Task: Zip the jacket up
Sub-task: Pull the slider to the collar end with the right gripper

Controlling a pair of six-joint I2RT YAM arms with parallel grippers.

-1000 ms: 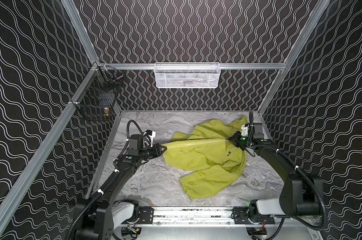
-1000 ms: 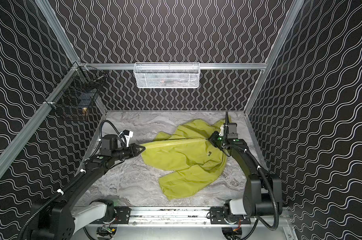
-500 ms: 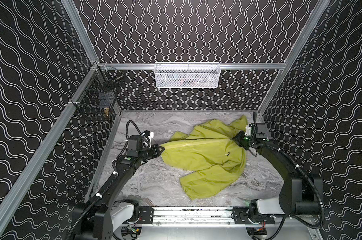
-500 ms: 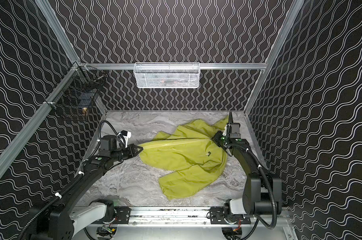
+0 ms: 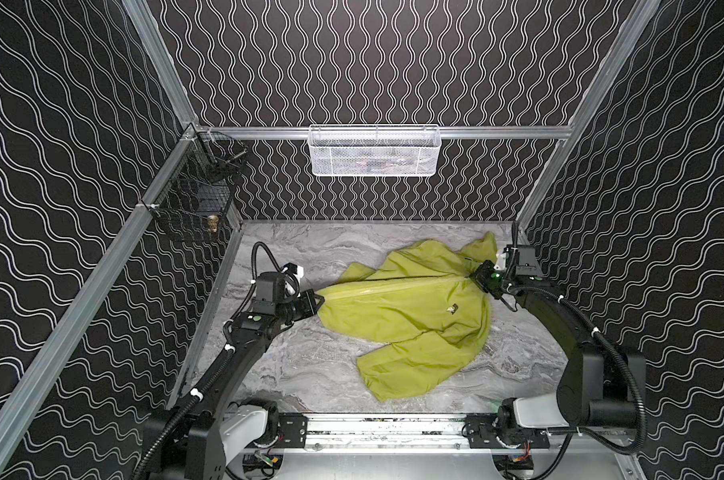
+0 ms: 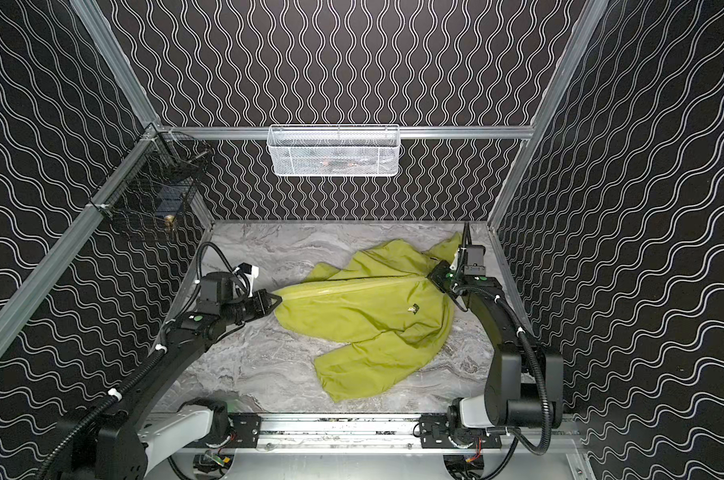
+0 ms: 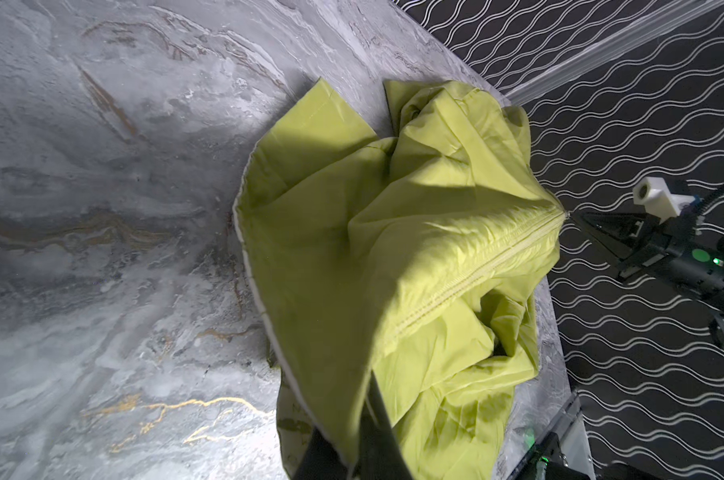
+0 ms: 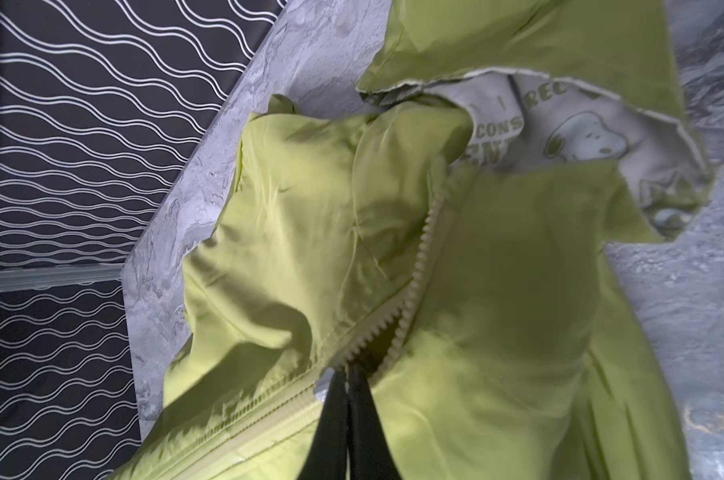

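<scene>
Fabric: one thin, crinkled yellow-green jacket [image 5: 410, 316]; cream cartoon-printed lining [image 8: 559, 124] is shown at the collar
Zipper: one pale toothed zipper [image 5: 393, 286], drawn taut and straight; teeth are parted near the collar
Position: jacket is laid on the grey marbled table [image 5: 310, 370], toward the right wall
Left gripper [image 5: 317, 297]: black, one of two; jaws pressed together; jacket's hem end is pinched
Right gripper [image 5: 475, 276]: black; jaws pressed together; zipper is pinched near the collar

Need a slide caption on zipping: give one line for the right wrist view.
Right gripper shut on the zipper of the yellow-green jacket, teeth unjoined ahead, printed lining exposed.
</scene>
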